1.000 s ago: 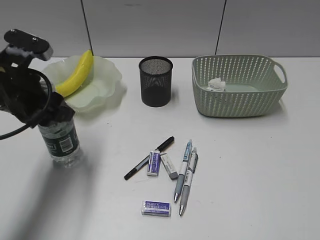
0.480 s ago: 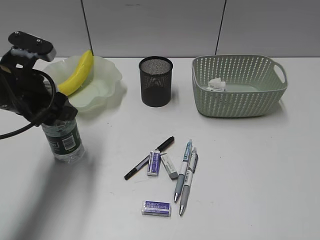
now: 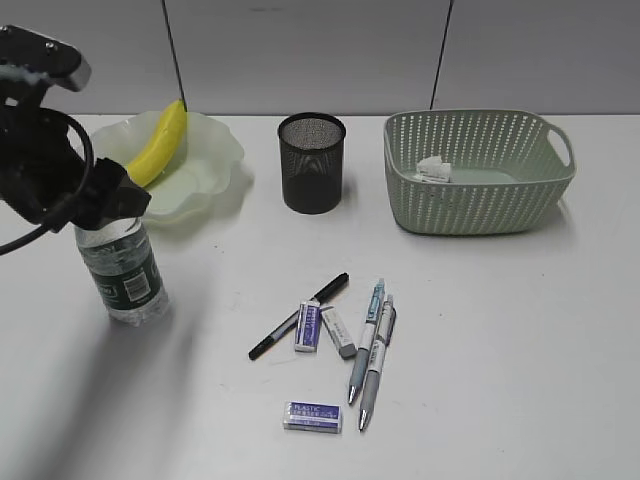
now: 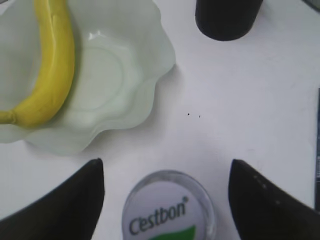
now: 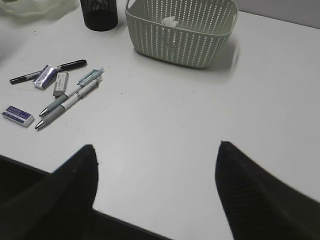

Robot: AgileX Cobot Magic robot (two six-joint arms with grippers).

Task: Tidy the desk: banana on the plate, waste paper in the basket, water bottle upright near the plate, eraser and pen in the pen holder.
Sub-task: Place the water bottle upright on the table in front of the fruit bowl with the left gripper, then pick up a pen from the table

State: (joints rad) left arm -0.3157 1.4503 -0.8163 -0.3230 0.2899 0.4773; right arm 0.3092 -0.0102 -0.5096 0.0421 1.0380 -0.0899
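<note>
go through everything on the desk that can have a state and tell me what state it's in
banana: lying in the plate
water bottle: upright, capped, released
waste paper: in the basket
pen holder: upright
pens, erasers: loose on the desk
left gripper: open above bottle
right gripper: open, empty

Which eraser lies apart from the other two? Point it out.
The eraser with the purple-and-white sleeve nearest the desk's front edge. It lies alone, flat and crosswise, while the other two erasers sit side by side between the black pen and the grey pens.
</note>
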